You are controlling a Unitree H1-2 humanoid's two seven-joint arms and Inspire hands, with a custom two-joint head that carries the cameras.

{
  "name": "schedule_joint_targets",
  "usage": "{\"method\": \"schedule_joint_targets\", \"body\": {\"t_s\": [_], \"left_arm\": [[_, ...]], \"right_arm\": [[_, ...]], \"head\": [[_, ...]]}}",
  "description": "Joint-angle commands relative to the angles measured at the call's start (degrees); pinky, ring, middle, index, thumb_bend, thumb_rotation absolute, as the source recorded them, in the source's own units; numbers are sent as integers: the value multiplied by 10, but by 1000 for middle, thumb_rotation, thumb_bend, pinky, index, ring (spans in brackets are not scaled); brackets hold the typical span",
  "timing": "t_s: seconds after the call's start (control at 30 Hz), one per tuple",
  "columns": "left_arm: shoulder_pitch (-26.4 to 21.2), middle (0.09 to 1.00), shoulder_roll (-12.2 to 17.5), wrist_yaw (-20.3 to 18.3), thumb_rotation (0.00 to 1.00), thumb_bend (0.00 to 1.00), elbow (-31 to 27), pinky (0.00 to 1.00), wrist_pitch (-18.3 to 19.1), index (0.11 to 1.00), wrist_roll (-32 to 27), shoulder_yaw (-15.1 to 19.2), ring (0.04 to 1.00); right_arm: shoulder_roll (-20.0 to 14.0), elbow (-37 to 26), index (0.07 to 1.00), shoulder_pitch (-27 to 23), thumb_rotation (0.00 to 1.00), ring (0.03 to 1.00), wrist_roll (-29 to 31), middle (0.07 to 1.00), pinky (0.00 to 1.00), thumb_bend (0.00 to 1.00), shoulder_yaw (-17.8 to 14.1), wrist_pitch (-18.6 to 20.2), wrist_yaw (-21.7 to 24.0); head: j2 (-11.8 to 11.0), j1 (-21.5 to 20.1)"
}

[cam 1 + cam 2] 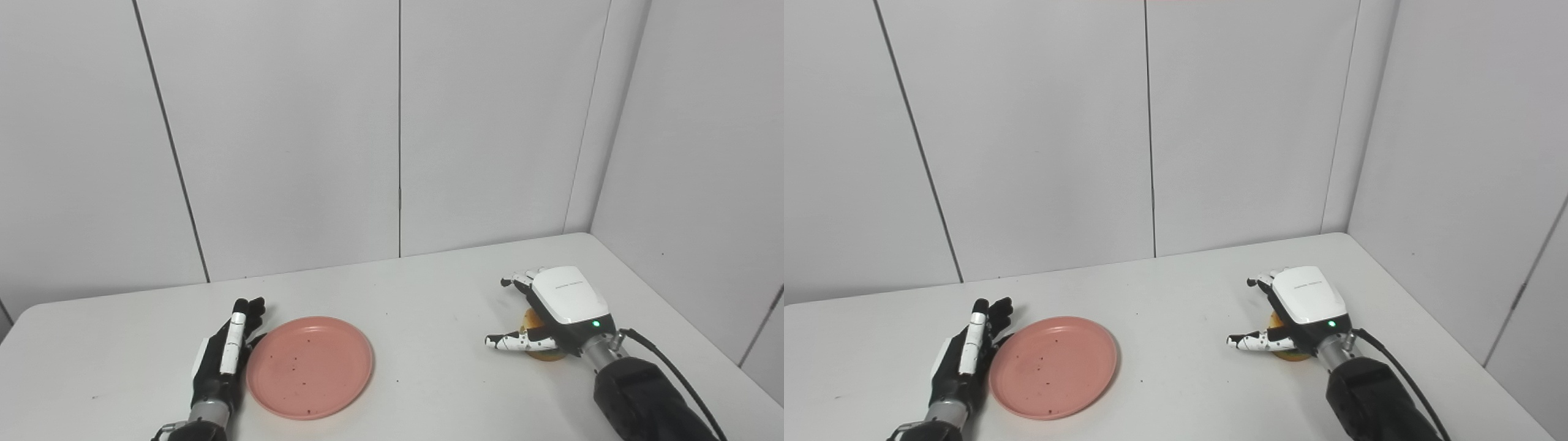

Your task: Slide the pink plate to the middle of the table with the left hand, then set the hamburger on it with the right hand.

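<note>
While left hand (223,355) flat-fingered edges pink plate (310,366), right hand (554,312) splayed over hamburger (542,352)

Two head cameras side by side; both overlook table (429,306).

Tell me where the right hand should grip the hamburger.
Grip the hamburger across its round sides, coming from above. It looks low and lies flat on the table; the right hand is over it, fingers behind and thumb in front, not visibly closed.
</note>
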Motion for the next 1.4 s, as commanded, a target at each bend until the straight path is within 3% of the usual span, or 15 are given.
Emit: {"method": "schedule_joint_targets", "body": {"t_s": [0.0,0.93,1.37], "left_arm": [[-22,876,6,-7,934,861,-4,951,0,777,7,-3,924],[-18,875,7,-12,927,879,-9,979,11,783,7,-2,928],[-19,873,13,-14,930,872,-10,962,11,778,13,-6,924]], "right_arm": [[-18,-1,729,-30,857,788,12,786,792,794,-6,15,-16],[-25,85,734,-48,868,768,67,760,765,793,15,13,-53],[-23,98,733,-51,836,793,82,789,767,770,32,51,-32]], "head": [[0,1],[2,7],[4,8]]}}
